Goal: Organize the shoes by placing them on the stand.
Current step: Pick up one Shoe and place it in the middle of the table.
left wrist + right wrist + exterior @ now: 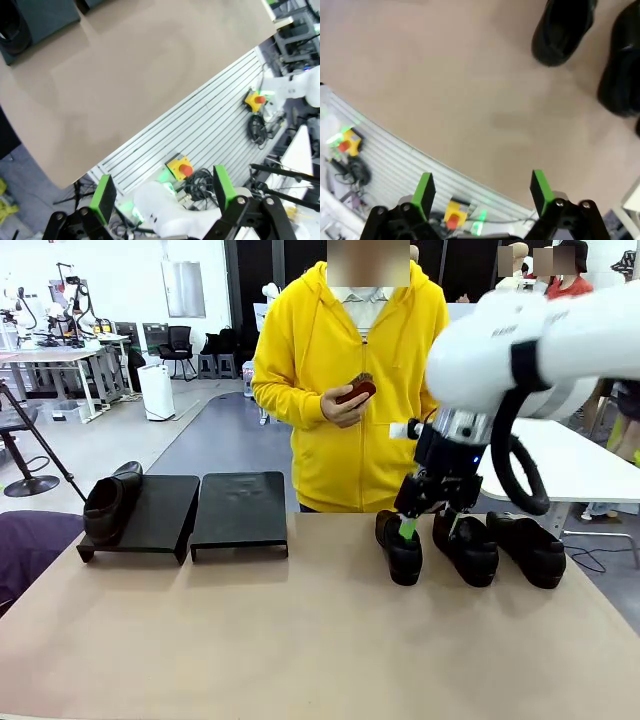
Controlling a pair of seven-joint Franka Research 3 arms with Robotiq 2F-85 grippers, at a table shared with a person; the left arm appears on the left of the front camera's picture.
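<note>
scene: a tan table (pixel 300 640) is viewed from the robot's side, and a person in a yellow hoodie (pixel 350 455) is stood at its far edge.
stands: two low black stands are set side by side at the far left of the table, the left stand (pixel 155 512) and the right stand (pixel 240 508).
shoe on the stand: one glossy black shoe (pixel 108 505) is laid on the left stand, at its left edge; in the left wrist view it is cut off by the top left corner (pixel 14 30).
shoes on the table: three more are lined up at the far right, named here the first shoe (pixel 401 554), the middle shoe (pixel 468 554) and the last shoe (pixel 530 552).
right gripper (pixel 430 525): seen in front of the first and middle shoes; its jaws are spread wide and nothing is held. in its own view (pixel 482 192) bare table is seen between the green pads.
left gripper (pixel 162 195): jaws spread wide, nothing held, tabletop seen beyond.
person's hand (pixel 342 405): a small dark red object (pixel 358 390) is held at chest height.
</note>
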